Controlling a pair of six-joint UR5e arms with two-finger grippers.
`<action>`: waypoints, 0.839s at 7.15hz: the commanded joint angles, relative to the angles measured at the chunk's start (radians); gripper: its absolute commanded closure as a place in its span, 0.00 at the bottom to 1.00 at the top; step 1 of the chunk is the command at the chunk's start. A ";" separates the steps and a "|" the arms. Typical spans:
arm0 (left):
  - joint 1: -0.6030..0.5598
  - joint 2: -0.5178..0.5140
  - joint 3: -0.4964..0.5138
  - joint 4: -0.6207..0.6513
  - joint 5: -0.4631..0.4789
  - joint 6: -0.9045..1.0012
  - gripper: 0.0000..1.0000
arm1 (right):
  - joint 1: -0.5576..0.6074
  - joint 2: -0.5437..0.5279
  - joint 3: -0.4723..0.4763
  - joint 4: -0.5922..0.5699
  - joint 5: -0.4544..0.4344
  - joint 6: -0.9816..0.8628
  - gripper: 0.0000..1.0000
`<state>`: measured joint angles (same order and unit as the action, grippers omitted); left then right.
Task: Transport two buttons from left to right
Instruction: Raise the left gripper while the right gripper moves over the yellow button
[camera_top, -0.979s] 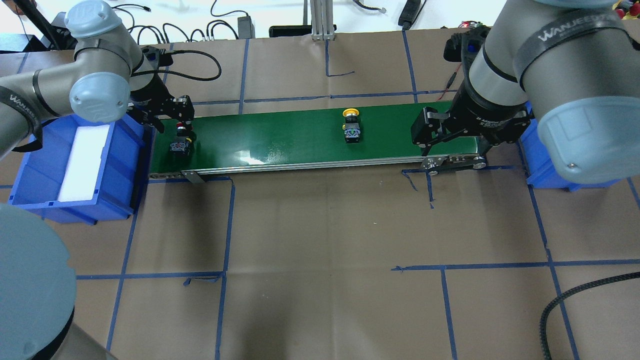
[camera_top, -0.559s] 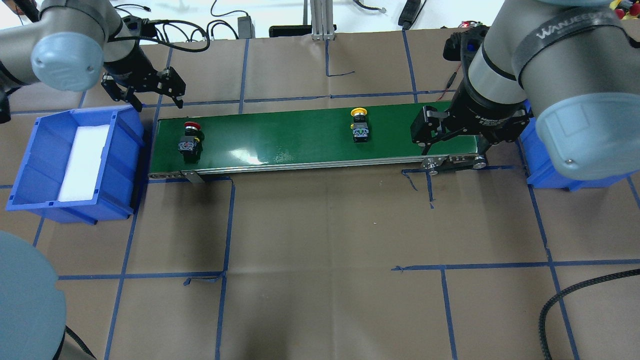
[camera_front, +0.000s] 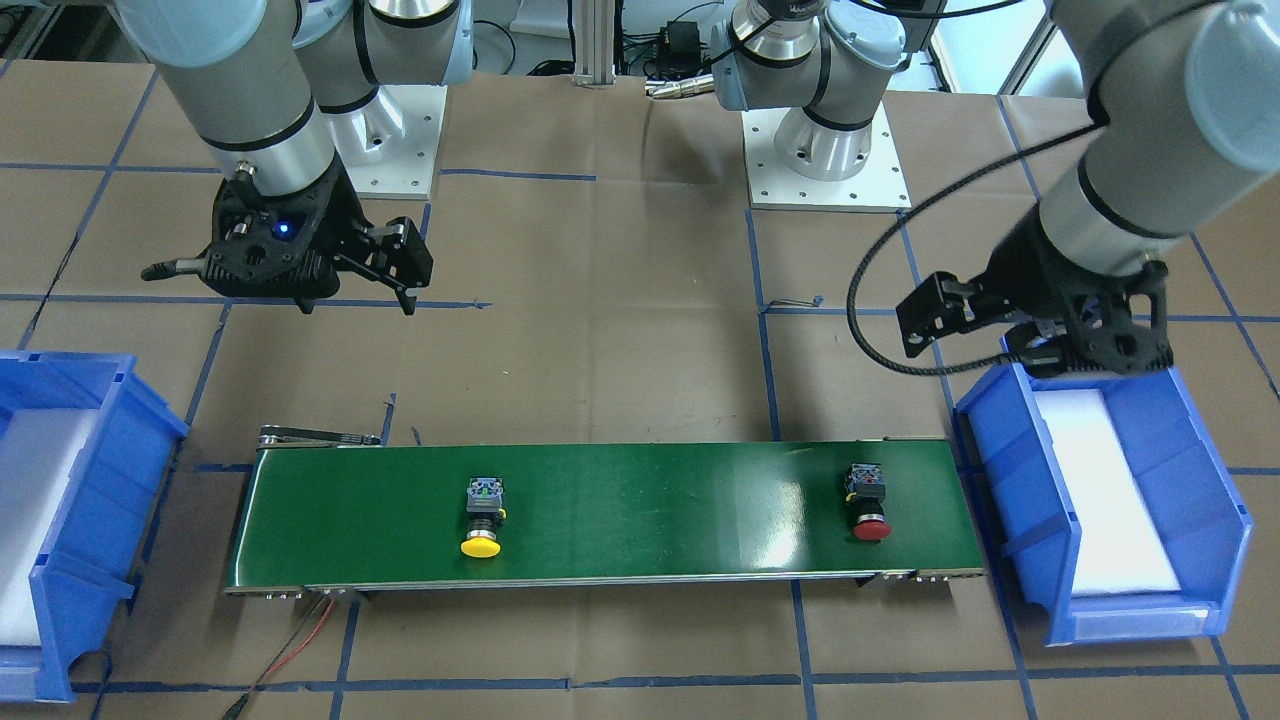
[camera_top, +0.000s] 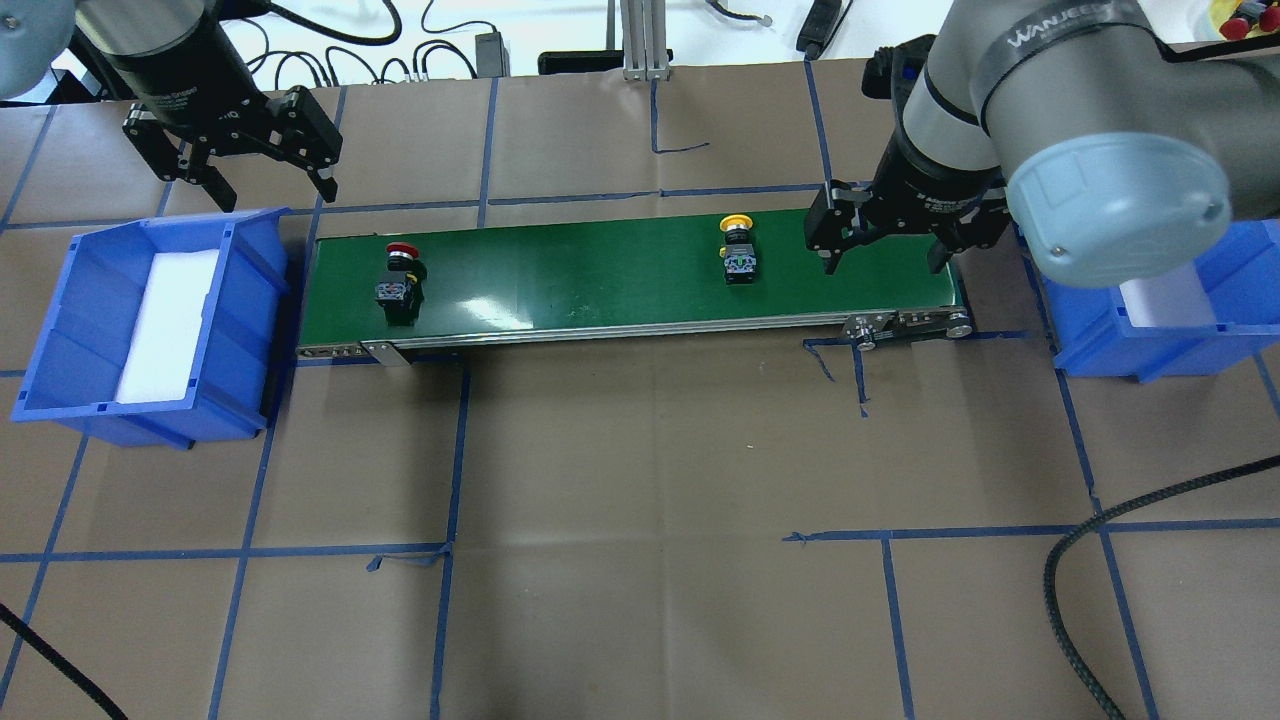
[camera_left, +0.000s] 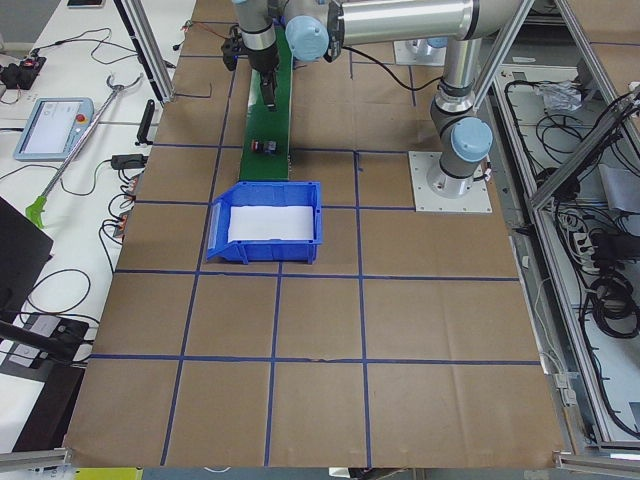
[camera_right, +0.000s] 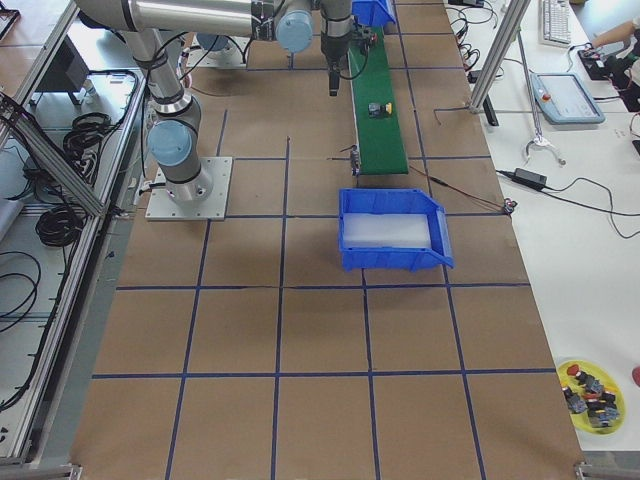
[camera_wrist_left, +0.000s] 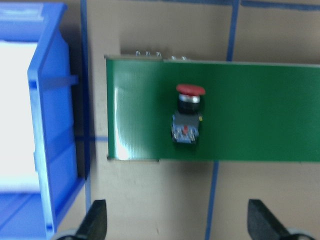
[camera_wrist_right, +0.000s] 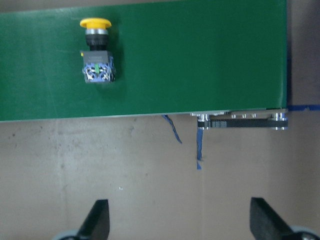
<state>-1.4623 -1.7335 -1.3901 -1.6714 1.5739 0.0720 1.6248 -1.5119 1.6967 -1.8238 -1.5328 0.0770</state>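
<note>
The red button (camera_top: 398, 280) lies on its side near the left end of the green conveyor belt (camera_top: 600, 275). The yellow button (camera_top: 738, 250) lies right of the belt's middle. My left gripper (camera_top: 270, 180) is open and empty, raised beyond the belt's left end, and the red button shows below it in the left wrist view (camera_wrist_left: 187, 117). My right gripper (camera_top: 885, 250) is open and empty over the belt's right end, right of the yellow button (camera_wrist_right: 96, 50). The front view shows both the yellow button (camera_front: 483, 515) and the red button (camera_front: 868, 500).
A blue bin (camera_top: 250, 330) with a white foam liner stands at the belt's left end. A second blue bin (camera_top: 1150, 345) stands at the right end, partly under my right arm. Brown paper with blue tape lines covers the table. A black cable (camera_top: 1100, 560) lies front right.
My left gripper has drawn back from the red button, up and toward the far left. Both buttons have moved right along the belt. My right gripper has shifted slightly toward the far side.
</note>
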 joint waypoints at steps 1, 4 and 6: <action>-0.053 0.055 -0.047 -0.014 0.002 -0.037 0.00 | 0.001 0.064 -0.020 -0.156 -0.003 0.001 0.00; -0.055 0.118 -0.133 0.027 0.000 -0.032 0.00 | 0.001 0.215 -0.078 -0.202 0.026 0.038 0.00; -0.055 0.095 -0.109 0.045 0.002 -0.034 0.00 | 0.003 0.262 -0.083 -0.228 0.072 0.046 0.00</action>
<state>-1.5170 -1.6282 -1.5109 -1.6352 1.5749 0.0386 1.6268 -1.2796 1.6183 -2.0339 -1.4865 0.1164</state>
